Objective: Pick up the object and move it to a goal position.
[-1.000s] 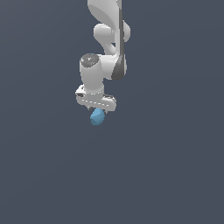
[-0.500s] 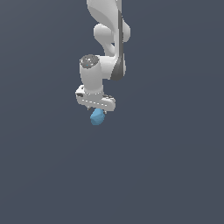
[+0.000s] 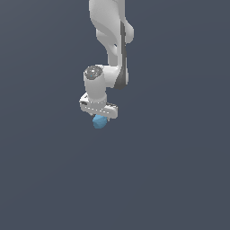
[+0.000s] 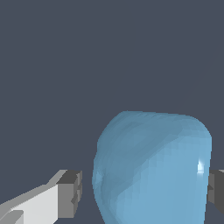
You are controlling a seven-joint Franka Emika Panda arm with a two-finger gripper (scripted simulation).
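We see the object (image 3: 99, 121), a small light-blue lump with faceted sides, directly under the gripper (image 3: 99, 117) in the exterior view, in the middle of a plain dark grey background. Only its lower part comes out below the white gripper body; the fingertips show a little there.

The wrist view shows what the exterior view does not: the object (image 4: 151, 168) sits between the two dark grey pads (image 4: 70, 193), and it fills most of the space between them. The pad on one side looks in contact with it, and on the other side we see a thin dark gap, so we judge that the gripper (image 4: 144, 192) is not yet closed on the object, though the contact is not fully clear.

The white arm (image 3: 112, 40) comes down from the top of the exterior view. Nothing else stands near.

The object's long axis seems to run along the fingers, with the rounded end away from the wrist.
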